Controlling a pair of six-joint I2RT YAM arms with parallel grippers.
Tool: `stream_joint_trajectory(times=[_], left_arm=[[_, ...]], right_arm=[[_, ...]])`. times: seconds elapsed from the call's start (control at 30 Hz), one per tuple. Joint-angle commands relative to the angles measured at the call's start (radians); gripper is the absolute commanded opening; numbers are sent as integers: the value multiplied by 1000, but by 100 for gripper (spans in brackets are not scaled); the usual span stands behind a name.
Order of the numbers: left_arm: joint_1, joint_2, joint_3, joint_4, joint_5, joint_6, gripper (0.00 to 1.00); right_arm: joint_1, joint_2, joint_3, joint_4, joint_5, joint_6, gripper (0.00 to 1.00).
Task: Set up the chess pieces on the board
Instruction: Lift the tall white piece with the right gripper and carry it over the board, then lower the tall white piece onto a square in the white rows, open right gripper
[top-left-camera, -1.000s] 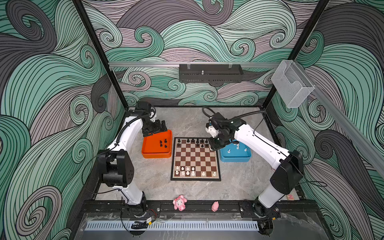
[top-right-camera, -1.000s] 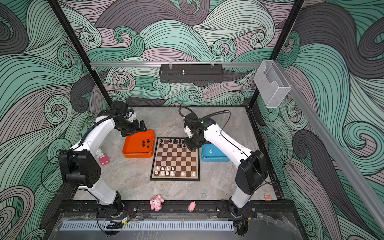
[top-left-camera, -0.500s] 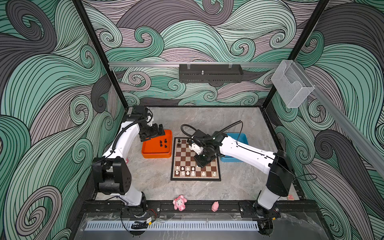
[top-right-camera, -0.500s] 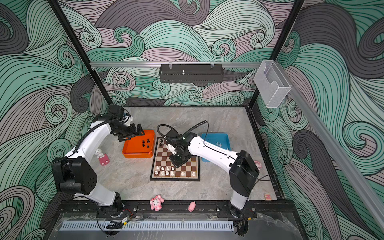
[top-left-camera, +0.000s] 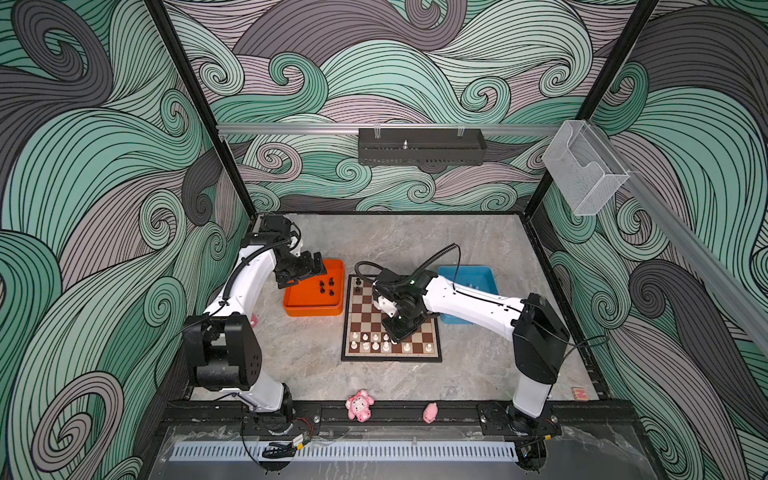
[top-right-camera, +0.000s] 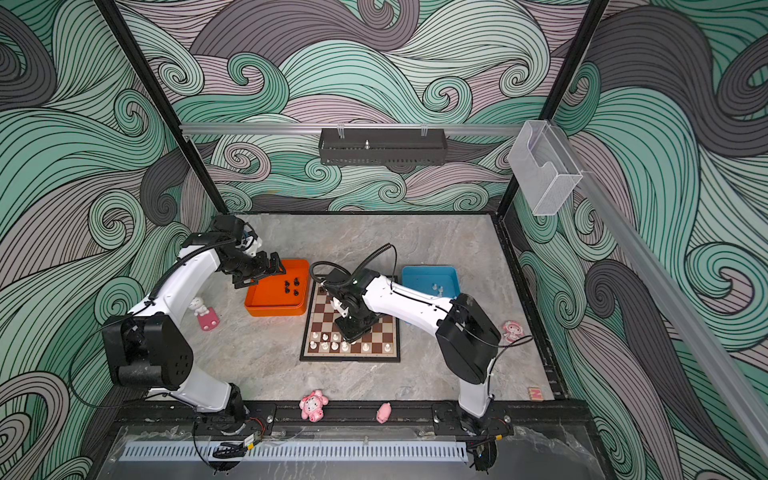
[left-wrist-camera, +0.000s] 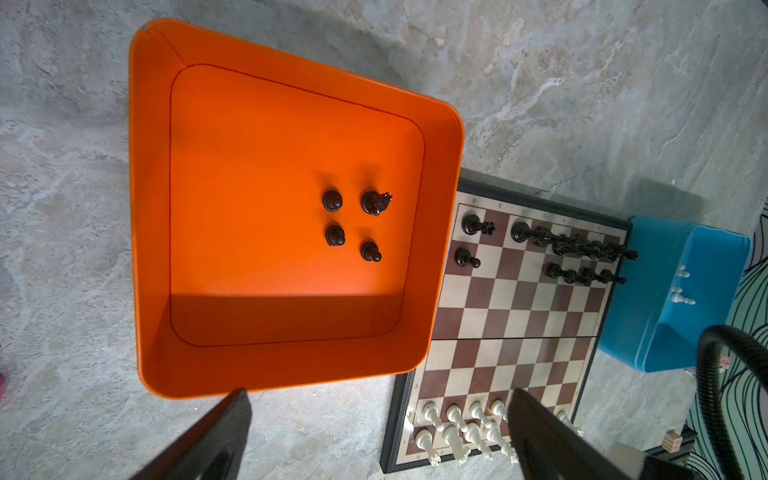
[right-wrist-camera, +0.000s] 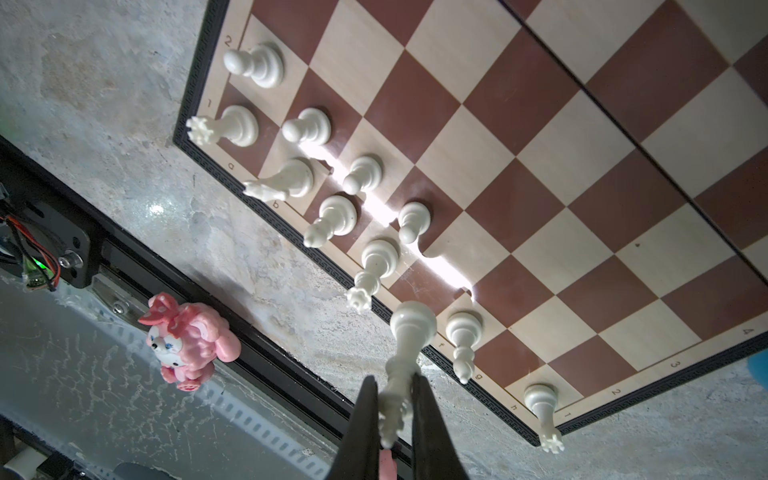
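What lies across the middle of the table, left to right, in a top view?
Pink-and-white toy → orange tray → board → blue tray → pink doll.

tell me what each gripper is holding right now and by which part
Right gripper pinches a tall white chess piece by its crowned top end, base free above the board. Left gripper is open, holding nothing.

two white arm links (top-left-camera: 469, 300), bulky black joint housings (top-left-camera: 540, 336), black ribbed cables (left-wrist-camera: 706, 374), black base plates (top-left-camera: 515, 417)
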Motion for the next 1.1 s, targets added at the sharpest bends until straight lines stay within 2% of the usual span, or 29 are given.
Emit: stream_joint_trajectory(times=[0.0,1.07], left_arm=[[11,-18,0,-4,23,-2,99],[26,2,-9,10,45,-3,99]], right_arm=[[1,23,-5,-22,-3,19,11],[1,73,-44,22,-26,37,11]])
